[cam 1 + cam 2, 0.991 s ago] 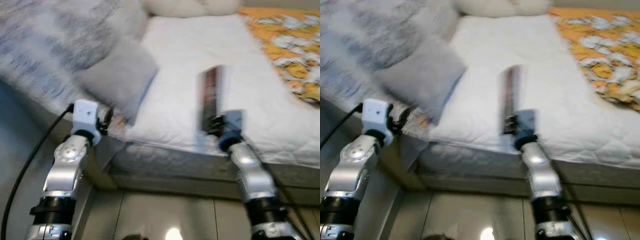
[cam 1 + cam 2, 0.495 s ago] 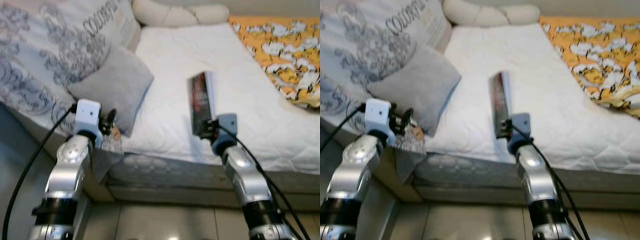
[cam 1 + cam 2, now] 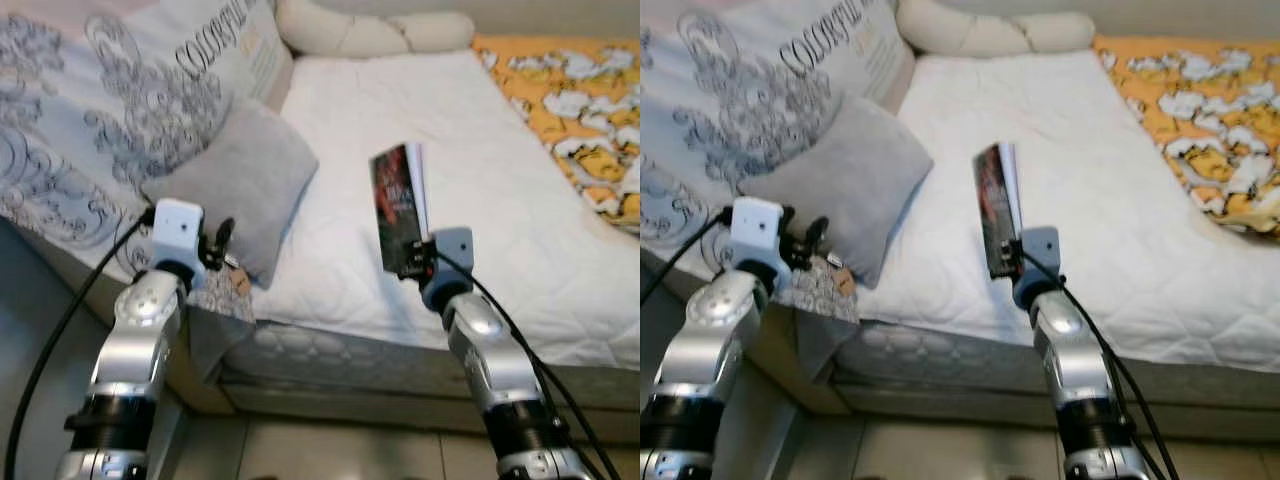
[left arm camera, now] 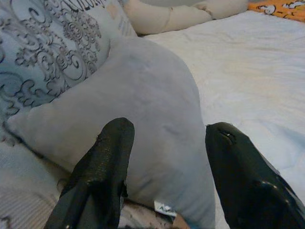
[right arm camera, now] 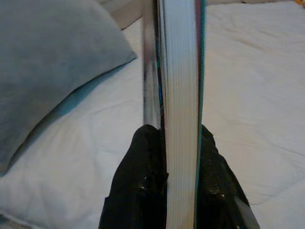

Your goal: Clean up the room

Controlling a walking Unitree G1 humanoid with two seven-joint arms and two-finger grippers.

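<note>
A bed (image 3: 520, 200) with a white quilted cover carries, in falling order of size, a large patterned pillow (image 3: 120, 110) printed with partly legible letters "COLORFUL", an orange patterned blanket (image 3: 570, 110), a cream bolster (image 3: 370, 35) and a plain grey cushion (image 3: 235, 190). The right gripper (image 3: 412, 262) is clamped on the lower edge of a book (image 3: 398, 205), held upright over the near edge of the mattress; its cover text is too small to read. Compared with the earlier blurred view, book and grip match, while the left gripper (image 4: 164, 179), fingers spread, points at the grey cushion.
</note>
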